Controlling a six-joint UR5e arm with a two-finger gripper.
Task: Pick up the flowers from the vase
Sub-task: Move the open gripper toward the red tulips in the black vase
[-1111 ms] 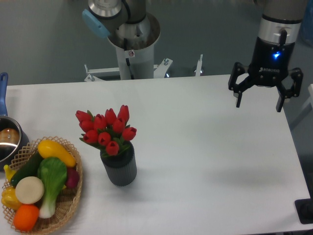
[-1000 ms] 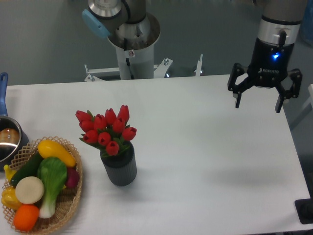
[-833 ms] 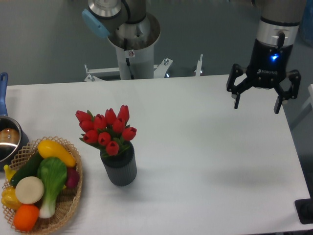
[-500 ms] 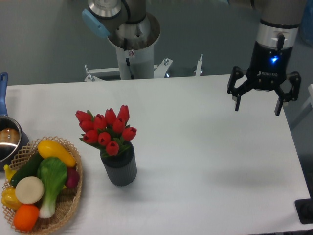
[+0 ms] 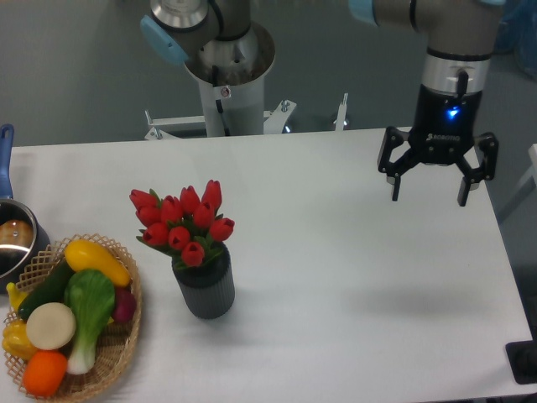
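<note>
White table (image 5: 336, 277) — flowers (image 5: 183, 220) hide vase (image 5: 204, 290) mouth; gripper (image 5: 429, 191) spread.

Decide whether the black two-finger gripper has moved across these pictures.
Yes. The black two-finger gripper has moved down a little, jaws open. The red tulips remain in the dark ribbed vase.

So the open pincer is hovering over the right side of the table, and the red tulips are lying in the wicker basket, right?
Not quite. The tulips stand in the dark ribbed vase, just right of the basket, which holds vegetables. The camera view shows this. The rest holds: the pincer is open, hovering over the right side of the table.
</note>
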